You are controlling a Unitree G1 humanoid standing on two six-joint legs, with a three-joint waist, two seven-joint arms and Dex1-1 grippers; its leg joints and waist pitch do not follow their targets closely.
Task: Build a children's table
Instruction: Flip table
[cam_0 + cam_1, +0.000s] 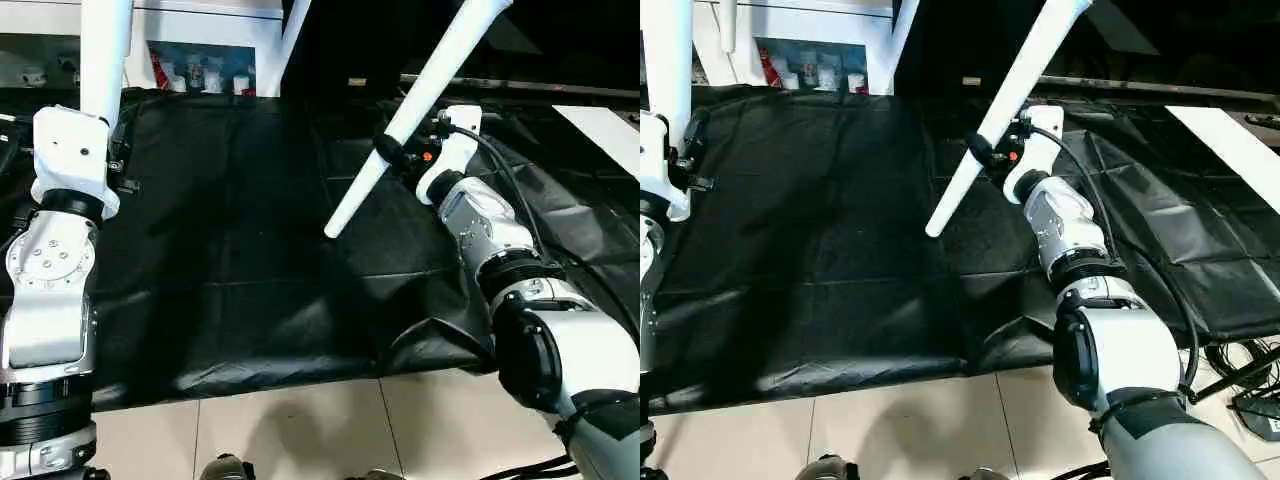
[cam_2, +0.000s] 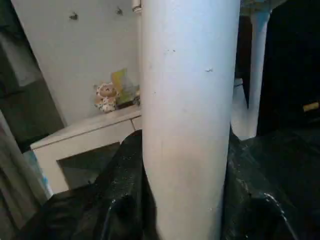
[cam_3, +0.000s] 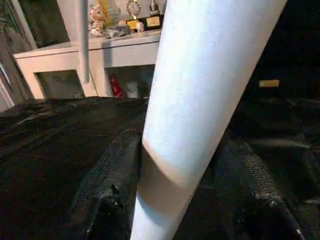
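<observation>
I see the desk (image 1: 250,250) draped in black cloth, a white cabinet (image 1: 200,50) behind it holding small items, and pale floor tiles (image 1: 300,430) below.

The setting reads as an indoor robotics lab or demonstration room rather than a home. A large table (image 1: 250,260) is draped in creased black cloth and stands on a floor of pale glossy tiles (image 1: 300,430). Behind it is a white cabinet (image 3: 95,55) with glass doors, holding small figurines (image 2: 106,96), trophies or keepsakes (image 3: 134,9) on top and colourful items (image 1: 200,72) inside. Black cables (image 1: 1230,360) lie loose on the floor beside the table, near a small dark device (image 1: 1262,412), which suits a test set-up.
</observation>
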